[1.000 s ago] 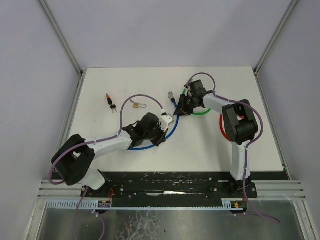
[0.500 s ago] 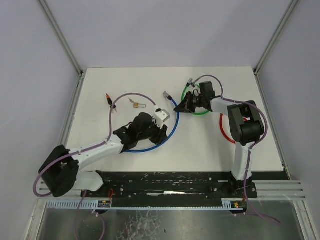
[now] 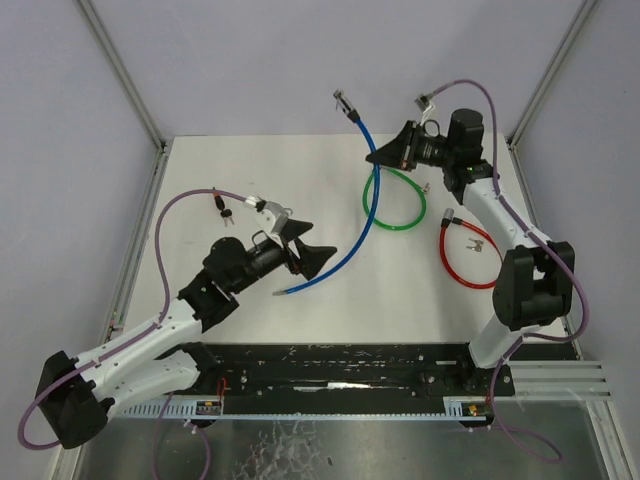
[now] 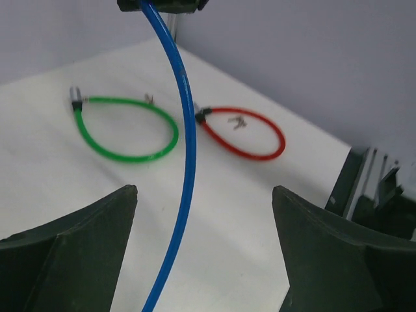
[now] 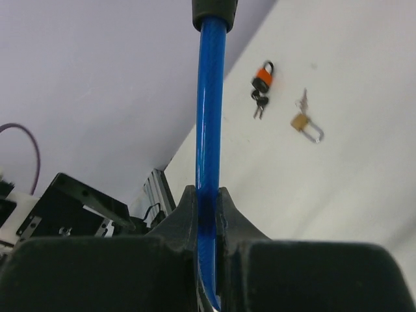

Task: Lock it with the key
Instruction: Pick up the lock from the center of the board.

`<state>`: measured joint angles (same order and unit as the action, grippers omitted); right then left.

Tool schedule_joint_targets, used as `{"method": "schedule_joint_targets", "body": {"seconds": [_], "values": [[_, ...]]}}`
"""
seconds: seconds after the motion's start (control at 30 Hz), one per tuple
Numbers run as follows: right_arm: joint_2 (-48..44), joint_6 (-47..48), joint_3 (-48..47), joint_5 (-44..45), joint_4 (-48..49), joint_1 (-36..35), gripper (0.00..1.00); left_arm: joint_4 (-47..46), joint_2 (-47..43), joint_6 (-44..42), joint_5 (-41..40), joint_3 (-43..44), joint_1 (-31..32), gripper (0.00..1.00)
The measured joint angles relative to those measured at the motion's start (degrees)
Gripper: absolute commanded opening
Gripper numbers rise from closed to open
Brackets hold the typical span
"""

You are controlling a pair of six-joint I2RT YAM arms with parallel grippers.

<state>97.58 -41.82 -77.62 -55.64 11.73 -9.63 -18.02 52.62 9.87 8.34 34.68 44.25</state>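
Blue cable (image 5: 208,97) hangs pinched in your right gripper (image 5: 207,195), trailing lengthwise down between the wide, empty jaws of your left gripper (image 4: 205,195).

Green cable loop (image 4: 127,158) and red cable loop (image 4: 259,156) flat on white table (image 4: 227,214), close, not touching.

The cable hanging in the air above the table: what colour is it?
Blue. The cable shows best in the right wrist view, close up.
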Motion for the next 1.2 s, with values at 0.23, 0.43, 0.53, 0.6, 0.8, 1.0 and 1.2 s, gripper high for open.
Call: {"method": "schedule_joint_targets", "body": {"seconds": [0.23,0.43,0.53,0.6,0.8,1.0,1.2], "values": [[-5.9,0.7,-12.9,-5.6,-0.7,1.3,0.00,-19.0,0.7,8.1,7.0,1.2,-5.5,0.91],[-6.3,-4.2,-23.6,-10.4,1.5,1.5,0.00,-34.4,9.9,14.8,13.6,10.5,-7.8,0.94],[-6.3,-8.3,-26.6,-12.5,3.9,1.5,0.00,-40.0,15.5,18.2,16.1,17.9,-8.3,0.98],[-6.3,-11.7,-27.6,-13.5,6.9,1.5,0.00,-43.4,19.6,21.4,17.5,23.7,-9.1,1.00],[-6.3,-23.9,-28.1,-16.3,19.5,1.5,0.00,-54.1,33.0,35.7,19.4,38.3,-12.7,0.96],[-6.3,-29.6,-28.2,-17.8,25.4,1.3,0.00,-57.7,47.2,50.1,20.0,52.5,-13.9,0.90],[-6.3,-31.1,-28.2,-19.0,27.1,-0.7,0.00,-57.9,51.8,54.1,20.1,58.5,-13.6,0.76]]}}
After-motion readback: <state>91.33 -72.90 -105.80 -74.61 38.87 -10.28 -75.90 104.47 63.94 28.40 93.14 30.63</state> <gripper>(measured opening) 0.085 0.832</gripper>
